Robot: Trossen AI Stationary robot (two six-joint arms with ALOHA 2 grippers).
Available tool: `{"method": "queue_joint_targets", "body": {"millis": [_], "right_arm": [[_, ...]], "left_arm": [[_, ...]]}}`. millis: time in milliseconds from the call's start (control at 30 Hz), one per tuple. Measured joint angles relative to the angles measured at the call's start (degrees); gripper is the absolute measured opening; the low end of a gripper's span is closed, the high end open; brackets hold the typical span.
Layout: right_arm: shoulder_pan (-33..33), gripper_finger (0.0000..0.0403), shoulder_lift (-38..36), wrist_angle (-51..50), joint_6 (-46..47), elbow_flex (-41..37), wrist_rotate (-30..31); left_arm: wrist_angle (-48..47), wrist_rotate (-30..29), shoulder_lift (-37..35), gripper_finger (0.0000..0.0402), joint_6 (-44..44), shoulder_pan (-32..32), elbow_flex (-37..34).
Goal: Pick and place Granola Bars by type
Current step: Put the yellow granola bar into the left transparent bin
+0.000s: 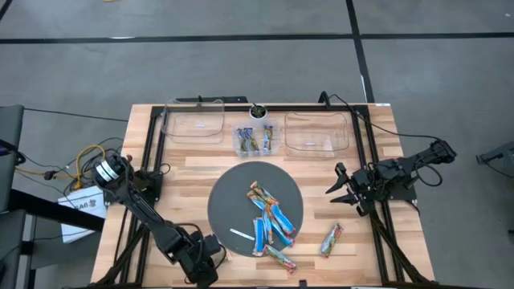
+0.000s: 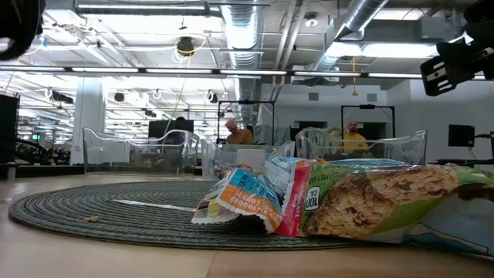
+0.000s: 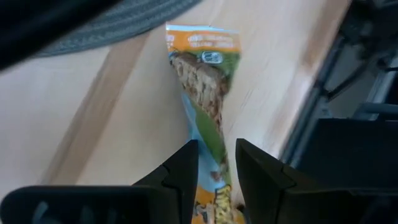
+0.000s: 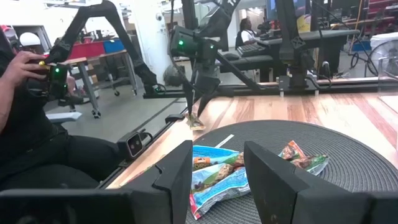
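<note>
My left gripper (image 3: 216, 149) is near the table's near-left corner (image 1: 210, 250), beside the round grey mat (image 1: 229, 193), and is part open around a green-tan-orange granola bar (image 3: 200, 87). Far off, the right wrist view shows that gripper (image 4: 202, 81) with the bar (image 4: 196, 115) below it. My right gripper (image 1: 337, 187) hovers open to the right of the mat. Several bright blue and green-tan-orange bars (image 1: 269, 221) lie heaped on the mat. One other bar (image 1: 330, 239) lies on the wood. Another (image 1: 281, 258) lies at the mat's near edge. My left gripper has the green-tan-orange bar between its two open fingers a little way in from one end (image 3: 211, 134), coming from above and pointing down. The bar runs out from between them with its orange far end (image 3: 202, 40) away from the fingers. I cannot tell whether that end touches the wood.
A small clear tub (image 1: 255, 139) with bars in it stands at the far edge, between two larger clear bins (image 1: 195, 122) (image 1: 317, 132). A thin white strip (image 1: 241, 234) lies on the mat. Black frame rails (image 1: 152, 152) run along both table sides. A seated person (image 4: 25, 124) is beyond the table.
</note>
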Motion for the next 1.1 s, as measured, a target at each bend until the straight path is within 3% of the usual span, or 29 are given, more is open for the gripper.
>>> {"method": "queue_joint_targets", "body": {"millis": [600,967,1100], "right_arm": [[0.0,0.0137,0.0,-0.11,0.0,0.0,0.0],[0.0,0.0137,0.0,-0.15,0.0,0.0,0.0],[0.0,0.0139,0.0,-0.15,0.0,0.0,0.0]], "left_arm": [[0.91,0.01,2.17,0.0098,2.1,0.0,-0.04],[0.62,-0.12,2.13,0.0019,7.07,0.0,-0.04],[0.74,-1.01,2.09,0.0006,10.28,-0.02,-0.04]]}}
